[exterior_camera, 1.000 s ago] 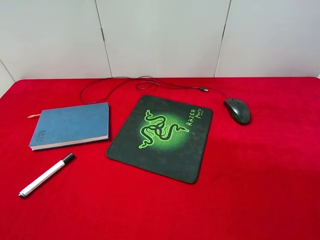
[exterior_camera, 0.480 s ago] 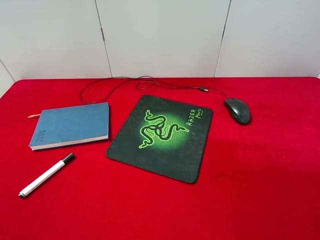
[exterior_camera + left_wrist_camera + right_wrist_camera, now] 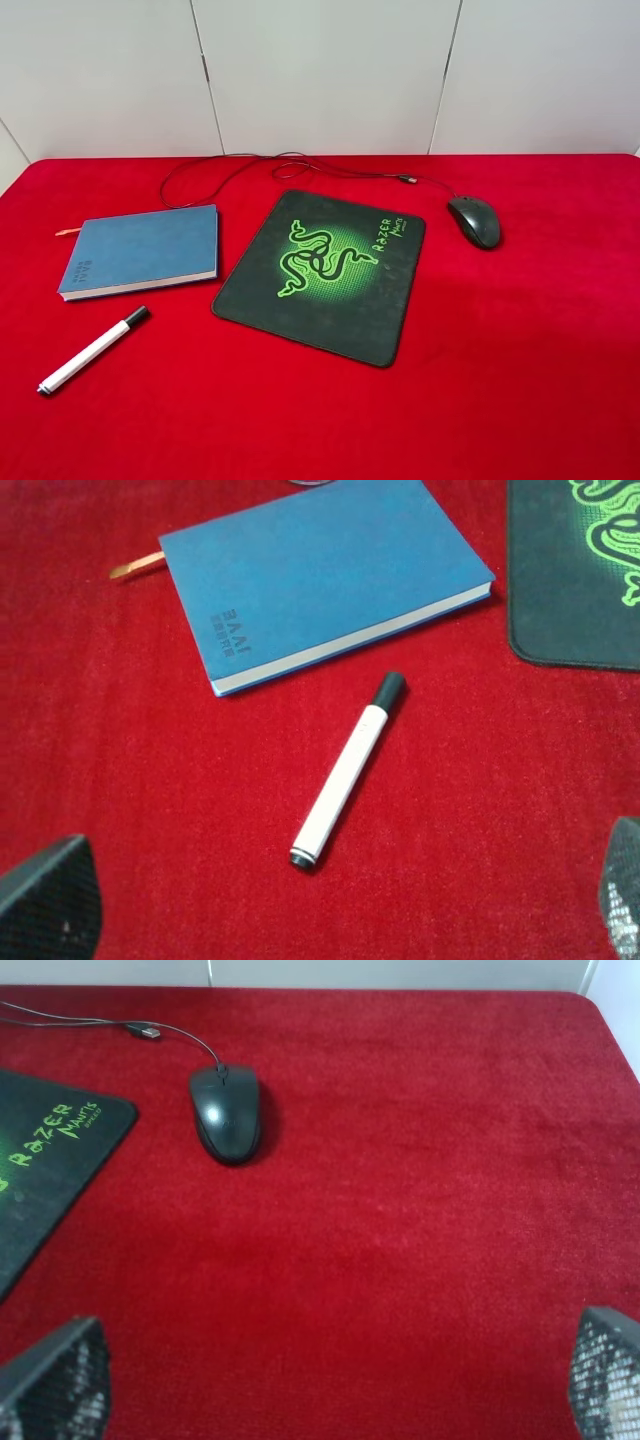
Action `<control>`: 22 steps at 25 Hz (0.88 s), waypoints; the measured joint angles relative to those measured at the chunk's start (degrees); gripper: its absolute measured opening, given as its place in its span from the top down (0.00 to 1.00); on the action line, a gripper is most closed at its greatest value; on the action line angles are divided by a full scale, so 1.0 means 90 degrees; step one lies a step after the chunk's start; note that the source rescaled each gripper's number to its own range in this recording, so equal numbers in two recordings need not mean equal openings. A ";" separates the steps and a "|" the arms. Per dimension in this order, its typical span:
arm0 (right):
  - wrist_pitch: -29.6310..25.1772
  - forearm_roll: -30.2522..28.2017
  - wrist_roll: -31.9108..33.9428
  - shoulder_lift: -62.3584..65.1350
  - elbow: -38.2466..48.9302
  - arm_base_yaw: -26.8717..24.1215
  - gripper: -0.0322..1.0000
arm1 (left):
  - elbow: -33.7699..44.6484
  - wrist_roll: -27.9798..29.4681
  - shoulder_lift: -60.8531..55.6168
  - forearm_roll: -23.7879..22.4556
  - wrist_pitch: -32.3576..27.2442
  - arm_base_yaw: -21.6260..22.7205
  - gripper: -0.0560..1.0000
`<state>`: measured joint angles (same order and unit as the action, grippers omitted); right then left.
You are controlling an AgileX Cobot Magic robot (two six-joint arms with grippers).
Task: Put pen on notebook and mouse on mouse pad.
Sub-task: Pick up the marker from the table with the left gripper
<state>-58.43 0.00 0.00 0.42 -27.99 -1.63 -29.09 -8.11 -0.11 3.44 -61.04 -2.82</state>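
Left gripper [image 3: 330,895] and right gripper [image 3: 328,1375] hang spread, empty; the pen [image 3: 350,770], just ahead of the left, may roll from an off-centre pinch.

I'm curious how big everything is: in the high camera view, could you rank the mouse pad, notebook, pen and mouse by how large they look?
1. mouse pad
2. notebook
3. pen and mouse: not ranked. The pen looks longer, the mouse wider, and it sits farther back.

Hi cam: whole table [image 3: 520,380]; wrist cams closer, both catch mouse pad [image 3: 570,590].
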 joint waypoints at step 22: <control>0.0000 0.0000 0.0000 0.0000 0.0000 0.0000 0.00 | -0.1720 0.0013 0.4383 -0.0084 -0.0192 0.0000 0.00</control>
<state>-58.43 0.00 0.00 0.42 -27.99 -1.63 -44.57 -7.99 39.33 2.69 -62.76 -2.82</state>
